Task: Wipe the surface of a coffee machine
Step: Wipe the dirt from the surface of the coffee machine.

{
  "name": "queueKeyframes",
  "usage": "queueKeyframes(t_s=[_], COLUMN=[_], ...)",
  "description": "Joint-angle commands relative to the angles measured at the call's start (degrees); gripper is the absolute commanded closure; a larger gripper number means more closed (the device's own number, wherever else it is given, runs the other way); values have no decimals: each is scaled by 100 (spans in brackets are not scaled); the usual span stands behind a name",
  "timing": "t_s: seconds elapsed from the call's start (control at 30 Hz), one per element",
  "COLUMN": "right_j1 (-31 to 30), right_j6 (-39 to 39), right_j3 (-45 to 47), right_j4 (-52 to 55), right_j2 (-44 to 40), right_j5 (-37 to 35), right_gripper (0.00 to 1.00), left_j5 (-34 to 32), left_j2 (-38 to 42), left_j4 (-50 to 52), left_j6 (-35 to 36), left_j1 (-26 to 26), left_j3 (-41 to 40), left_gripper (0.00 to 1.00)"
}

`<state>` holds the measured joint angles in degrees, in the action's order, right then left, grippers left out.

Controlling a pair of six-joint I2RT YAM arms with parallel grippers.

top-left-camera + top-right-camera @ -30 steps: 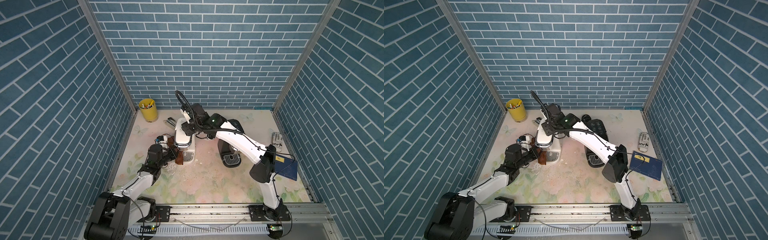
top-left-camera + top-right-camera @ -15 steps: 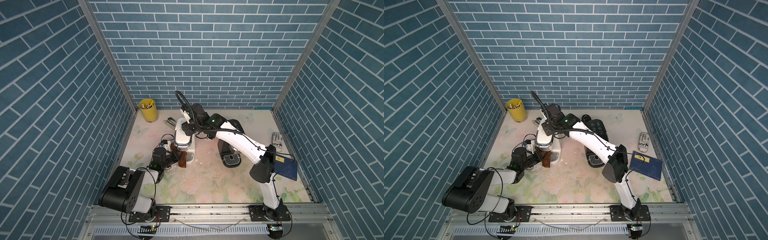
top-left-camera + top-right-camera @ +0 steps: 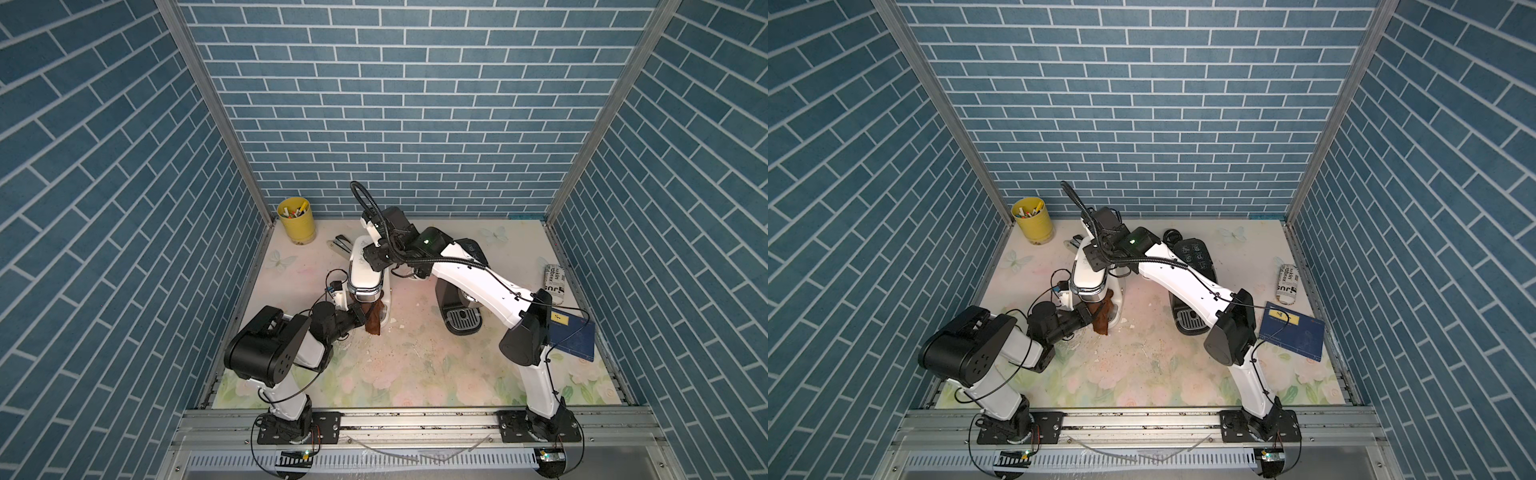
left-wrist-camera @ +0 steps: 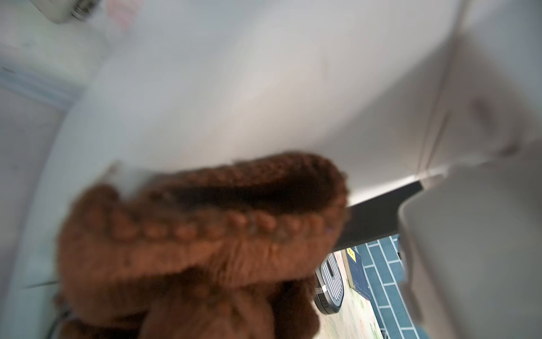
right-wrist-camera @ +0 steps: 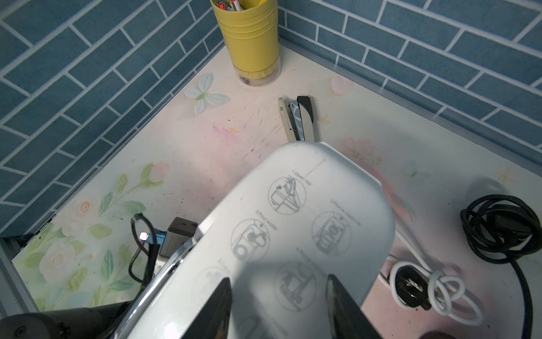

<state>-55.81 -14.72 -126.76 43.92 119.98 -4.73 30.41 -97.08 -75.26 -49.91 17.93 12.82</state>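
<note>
The coffee machine is pictured left of centre on the table, its long axis running from back wall to front rail, spout end frontward. A cloth is clamped by the left gripper beneath the spout; the right gripper is spread over the lid. The left elbow has been raised since a second ago.
</note>
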Motion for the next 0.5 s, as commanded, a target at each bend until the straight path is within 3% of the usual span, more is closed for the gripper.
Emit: queueKeyframes(t_s=[0.0, 0.47], right_j1=[-44, -44], right_j6=[-167, -171], right_j3=[170, 50], right_j4=[649, 710], right_j2=[243, 298], right_j5=[341, 369], right_gripper=[49, 50], left_j5=[-156, -492], left_j2=[11, 626], left_j4=[-541, -538], left_j6=[130, -6], left_j1=[192, 302], left_j3=[-28, 7], left_gripper=[100, 100])
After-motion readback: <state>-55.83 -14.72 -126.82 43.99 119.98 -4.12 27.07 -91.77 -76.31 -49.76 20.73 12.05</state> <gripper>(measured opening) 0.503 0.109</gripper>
